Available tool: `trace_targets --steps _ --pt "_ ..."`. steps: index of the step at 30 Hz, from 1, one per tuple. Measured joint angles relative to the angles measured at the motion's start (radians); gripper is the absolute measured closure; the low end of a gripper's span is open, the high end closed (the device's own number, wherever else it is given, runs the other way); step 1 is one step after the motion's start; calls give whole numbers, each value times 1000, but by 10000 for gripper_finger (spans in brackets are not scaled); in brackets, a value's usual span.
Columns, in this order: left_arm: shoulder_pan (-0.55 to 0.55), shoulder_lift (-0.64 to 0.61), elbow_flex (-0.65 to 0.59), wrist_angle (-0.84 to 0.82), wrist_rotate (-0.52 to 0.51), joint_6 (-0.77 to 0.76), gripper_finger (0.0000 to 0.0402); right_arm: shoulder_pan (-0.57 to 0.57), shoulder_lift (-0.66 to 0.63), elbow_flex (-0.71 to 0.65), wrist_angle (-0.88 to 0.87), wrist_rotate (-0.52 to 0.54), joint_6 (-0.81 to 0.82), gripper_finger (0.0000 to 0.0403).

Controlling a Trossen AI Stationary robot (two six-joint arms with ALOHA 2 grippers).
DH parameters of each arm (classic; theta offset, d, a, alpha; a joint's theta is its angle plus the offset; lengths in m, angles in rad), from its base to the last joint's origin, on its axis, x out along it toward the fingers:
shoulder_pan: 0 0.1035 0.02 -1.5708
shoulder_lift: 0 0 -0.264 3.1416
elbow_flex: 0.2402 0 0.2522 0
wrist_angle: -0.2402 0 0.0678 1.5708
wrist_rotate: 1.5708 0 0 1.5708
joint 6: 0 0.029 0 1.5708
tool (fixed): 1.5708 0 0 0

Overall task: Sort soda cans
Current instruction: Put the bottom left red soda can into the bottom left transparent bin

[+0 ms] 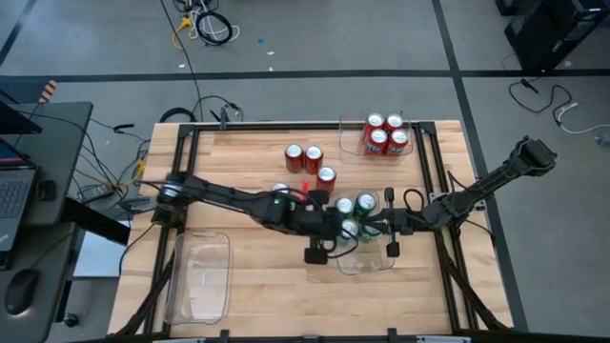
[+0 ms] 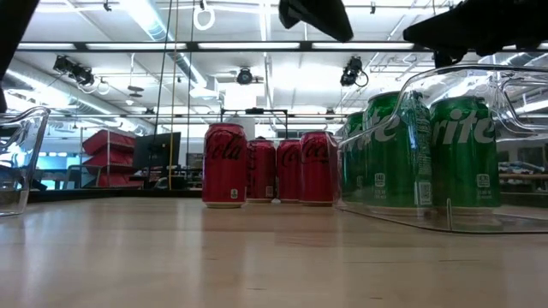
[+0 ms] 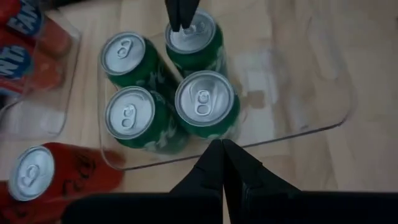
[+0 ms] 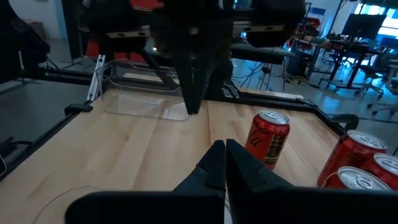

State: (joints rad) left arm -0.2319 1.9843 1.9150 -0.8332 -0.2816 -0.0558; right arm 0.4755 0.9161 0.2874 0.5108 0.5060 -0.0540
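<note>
Green: four green Sprite cans (image 3: 168, 93) stand sorted in a clear plastic bin (image 3: 311, 124).
Red: four red Fanta cans (image 1: 385, 134) fill the far bin (image 1: 349, 143); loose red cans (image 1: 312, 162) wait on the bench (image 1: 238, 162).
Left gripper (image 3: 222, 144): fingers closed, empty, above the green bin.
Right gripper (image 4: 221, 145): fingers closed, empty, alongside.
Progress: judged about two-thirds done.
</note>
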Motion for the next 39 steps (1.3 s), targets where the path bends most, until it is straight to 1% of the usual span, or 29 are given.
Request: trace_targets --steps 4,6,10,13,16,19,24,28,31,34,39 --pt "10 -139 -209 158 36 -34 401 -8 0 0 8 0 -8 403" --pt "17 -213 -311 193 36 -69 401 -19 0 0 13 0 -9 403" --pt "33 -349 -483 178 21 -181 401 -60 0 0 13 1 -7 403" --pt "52 -439 -558 130 21 -261 401 -96 0 0 16 1 -9 403" --pt "75 -516 -588 43 20 -319 401 -132 0 0 29 -1 -10 403" --pt "99 -567 -590 -49 20 -366 401 -165 0 0 37 -8 -28 403" --pt "131 -595 -590 -120 20 -423 400 -209 0 0 42 -10 -55 403" --pt "149 -590 -590 -129 18 -433 395 -242 0 1 43 -33 -73 403" --pt "170 -588 -590 -128 7 -462 394 -268 0 1 43 -60 -86 403" --pt "191 -588 -590 -128 -13 -497 393 -293 0 1 50 -63 -106 403" --pt "200 -581 -590 -120 18 -498 393 -329 0 1 51 -65 -125 403"
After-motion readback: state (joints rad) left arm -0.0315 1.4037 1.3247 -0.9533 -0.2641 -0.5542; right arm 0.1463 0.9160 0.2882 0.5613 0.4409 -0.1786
